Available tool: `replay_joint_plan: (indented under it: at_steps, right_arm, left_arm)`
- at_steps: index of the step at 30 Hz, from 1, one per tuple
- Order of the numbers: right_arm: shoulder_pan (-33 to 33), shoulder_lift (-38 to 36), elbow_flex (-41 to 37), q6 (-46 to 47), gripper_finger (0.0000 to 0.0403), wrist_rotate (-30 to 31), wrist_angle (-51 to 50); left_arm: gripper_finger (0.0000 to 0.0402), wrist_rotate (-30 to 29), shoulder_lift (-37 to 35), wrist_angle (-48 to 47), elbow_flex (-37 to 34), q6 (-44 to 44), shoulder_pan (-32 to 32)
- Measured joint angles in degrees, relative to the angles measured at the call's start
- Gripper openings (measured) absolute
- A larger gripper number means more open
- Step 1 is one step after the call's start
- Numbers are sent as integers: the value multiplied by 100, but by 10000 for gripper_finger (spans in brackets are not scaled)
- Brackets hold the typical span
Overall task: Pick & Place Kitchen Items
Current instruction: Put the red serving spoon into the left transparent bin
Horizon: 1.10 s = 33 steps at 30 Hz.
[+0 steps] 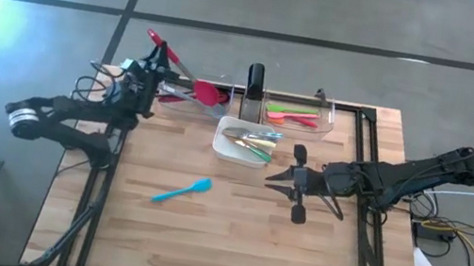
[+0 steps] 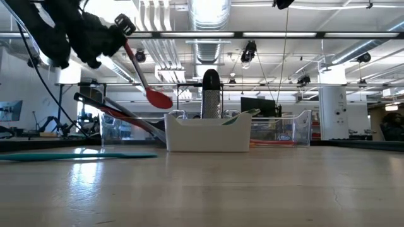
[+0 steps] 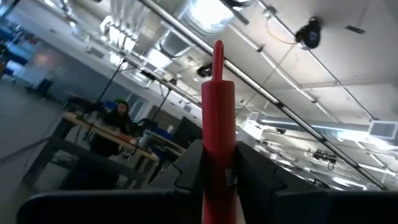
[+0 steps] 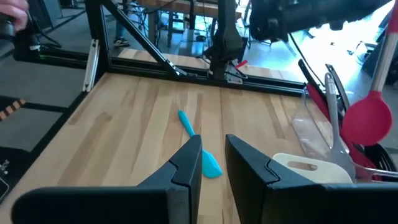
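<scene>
My left gripper [image 1: 164, 66] is at the table's far left, shut on a red silicone spoon [image 2: 142, 72]. The spoon's bowl [image 1: 209, 93] hangs over the left clear bin [image 1: 187, 97], which holds black and red utensils [image 2: 120, 116]. The spoon's bowl also shows in the right wrist view [image 4: 367, 118]. My right gripper [image 1: 277, 180] is open and empty above the table's right middle. A blue spatula [image 1: 182, 191] lies flat on the table, ahead of the right fingers [image 4: 199, 146]. A white dish [image 1: 243, 142] holds small cutlery. The right clear bin [image 1: 299, 116] holds green, orange and red utensils. My left gripper pinches the red spoon's handle [image 3: 217, 134] between its two fingers, some way below its free end [image 3: 218, 46], which sticks out past the fingers. The spoon is lifted clear and tilted, its bowl [image 2: 159, 99] lowest, above the left bin.
A dark upright grater [image 2: 211, 94] stands between the two bins at the far edge. Bare wood lies in the table's near half around the blue spatula. Cables run off the table's left [image 1: 92, 86] and right sides. A person sits at a desk in the room behind [image 3: 118, 115].
</scene>
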Motion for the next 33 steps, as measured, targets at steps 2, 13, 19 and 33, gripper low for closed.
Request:
replay_joint_plan:
  at_steps: [2, 13, 19, 33]
  right_arm:
    - [0, 0, -1, -27, 66, -2, 13]
    - [0, 0, -125, -34, 54, -6, 37]
    - [0, 0, -268, 11, 54, -8, 31]
    - [0, -2, -321, 134, 53, -8, -15]
  left_arm:
    - [71, 2, 218, 10, 5, -361, 196]
    - [71, 19, 1469, 98, 410, -869, 514]
    - [71, 36, 2038, 98, 653, -770, 519]
    - [72, 354, 2502, 37, 656, -697, 517]
